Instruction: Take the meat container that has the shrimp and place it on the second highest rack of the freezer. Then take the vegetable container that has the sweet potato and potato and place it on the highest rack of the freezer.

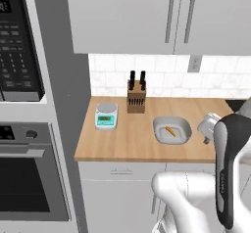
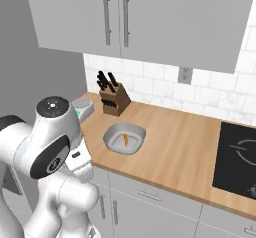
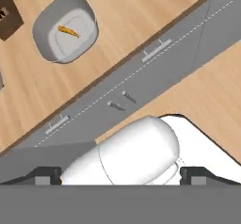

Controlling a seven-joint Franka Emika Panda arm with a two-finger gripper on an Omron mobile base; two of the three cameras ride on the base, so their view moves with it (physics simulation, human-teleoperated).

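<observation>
Near the counter's (image 1: 122, 149) front edge sits the meat container (image 1: 171, 130), the shrimp (image 1: 170, 131) lying in its middle. The gripper (image 3: 121, 175) hangs out over the floor in front of the cabinets, its fingertips (image 3: 43, 177) set wide apart and holding nothing. Farther back, the left base view shows a scale (image 1: 106, 115) left of a knife block (image 1: 136, 98). The right base view adds a black cooktop (image 2: 237, 159) at far right; the left adds a wall oven (image 1: 29, 178).

On the desk (image 1: 127, 139), the meat container (image 1: 171, 129) is sitting right of the scale (image 1: 106, 115), the knife block (image 1: 136, 99) standing behind both.
</observation>
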